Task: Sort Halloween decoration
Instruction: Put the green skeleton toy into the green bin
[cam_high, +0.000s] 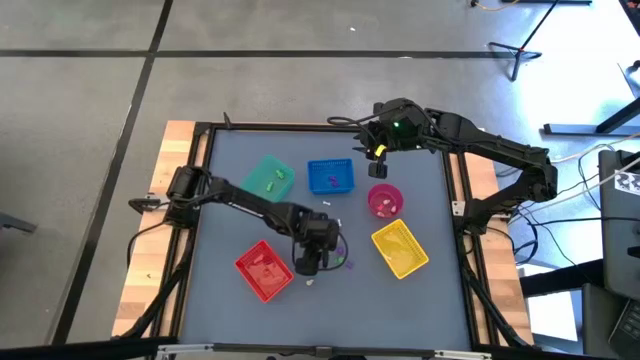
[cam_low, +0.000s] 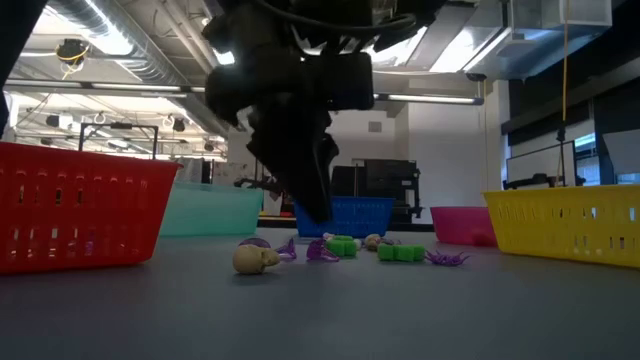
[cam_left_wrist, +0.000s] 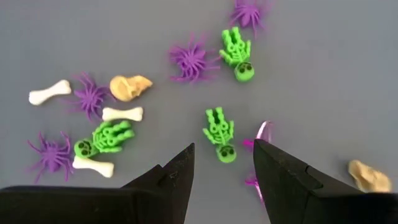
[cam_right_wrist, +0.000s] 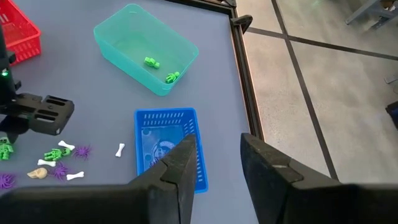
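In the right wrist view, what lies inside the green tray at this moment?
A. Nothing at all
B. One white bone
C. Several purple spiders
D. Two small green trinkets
D: two small green trinkets lie on the floor of the green tray, and no bone or purple spider shows inside it.
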